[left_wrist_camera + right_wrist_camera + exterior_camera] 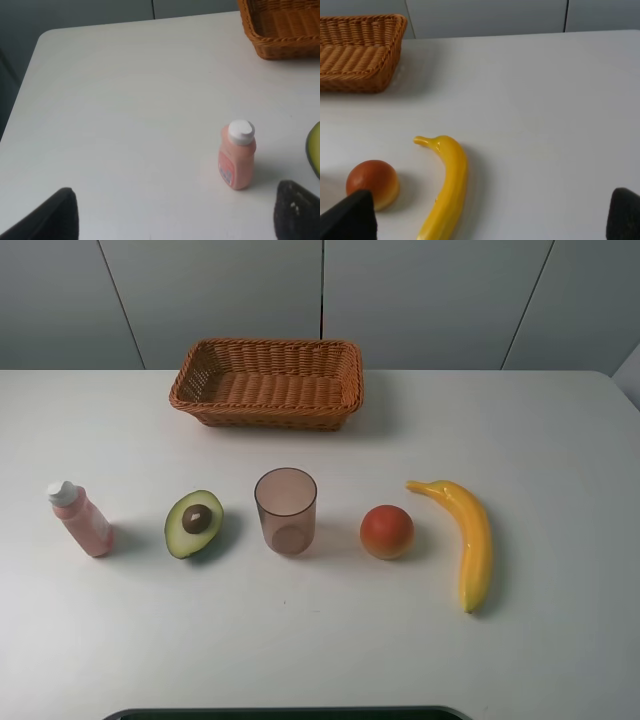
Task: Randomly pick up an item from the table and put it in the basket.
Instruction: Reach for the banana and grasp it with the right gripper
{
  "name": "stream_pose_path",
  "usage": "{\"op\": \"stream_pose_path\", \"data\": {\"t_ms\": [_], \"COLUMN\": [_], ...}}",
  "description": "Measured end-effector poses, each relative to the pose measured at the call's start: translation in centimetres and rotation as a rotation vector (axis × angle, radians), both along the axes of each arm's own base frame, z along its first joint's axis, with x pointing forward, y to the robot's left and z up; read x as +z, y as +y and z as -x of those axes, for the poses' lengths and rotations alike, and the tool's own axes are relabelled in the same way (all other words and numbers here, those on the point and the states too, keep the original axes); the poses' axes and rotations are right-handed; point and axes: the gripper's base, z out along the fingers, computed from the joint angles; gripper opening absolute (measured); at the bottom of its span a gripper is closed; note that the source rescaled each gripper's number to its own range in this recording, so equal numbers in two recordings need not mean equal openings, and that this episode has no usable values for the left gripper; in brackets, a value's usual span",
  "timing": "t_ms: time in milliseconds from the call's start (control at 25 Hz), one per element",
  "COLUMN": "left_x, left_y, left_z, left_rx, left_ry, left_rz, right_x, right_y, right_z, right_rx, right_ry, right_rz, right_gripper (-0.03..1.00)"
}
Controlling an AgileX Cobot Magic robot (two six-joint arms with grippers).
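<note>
A long curved yellow banana [468, 537] lies on the white table [560, 440] at the right; it also shows in the right wrist view [449, 185]. The brown wicker basket [267, 382] stands empty at the back centre; its corner shows in the left wrist view [280, 27] and its end in the right wrist view [357, 52]. Neither gripper appears in the exterior view. The left gripper [175, 215] is open, its fingertips [52, 215] low over the table near the pink bottle. The right gripper [490, 215] is open, its fingertips [350, 217] set back from the banana.
In a row across the table: a pink bottle with white cap [80, 520], a halved avocado [194, 523], a translucent brown cup [286, 511], and a round orange-red fruit [387, 531]. The bottle [236, 154] stands upright in the left wrist view. A dark edge [285, 713] runs along the front.
</note>
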Motion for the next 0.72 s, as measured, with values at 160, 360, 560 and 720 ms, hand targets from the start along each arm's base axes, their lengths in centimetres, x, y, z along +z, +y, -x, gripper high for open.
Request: {"op": "stream_pose_path", "data": {"t_ms": [160,360,560,720], "left_x": [0.0,0.0,0.0,0.0], "left_y": [0.0,0.0,0.0,0.0], "left_z": [0.0,0.0,0.0,0.0], "left_rx": [0.000,0.000,0.000,0.000], "left_ry": [0.000,0.000,0.000,0.000], "left_rz": [0.000,0.000,0.000,0.000], "right_x": [0.0,0.0,0.5,2.4], "right_y": [0.0,0.5,0.7,0.7], "right_z": [0.0,0.0,-1.9,-6.0], "right_rx": [-0.033,0.002,0.023,0.046], "right_ry": [0.005,0.007,0.185,0.369], "right_rz": [-0.065,-0.102,-0.096,-0.060], "right_gripper": [0.98,0.98,0.97,0.95]}}
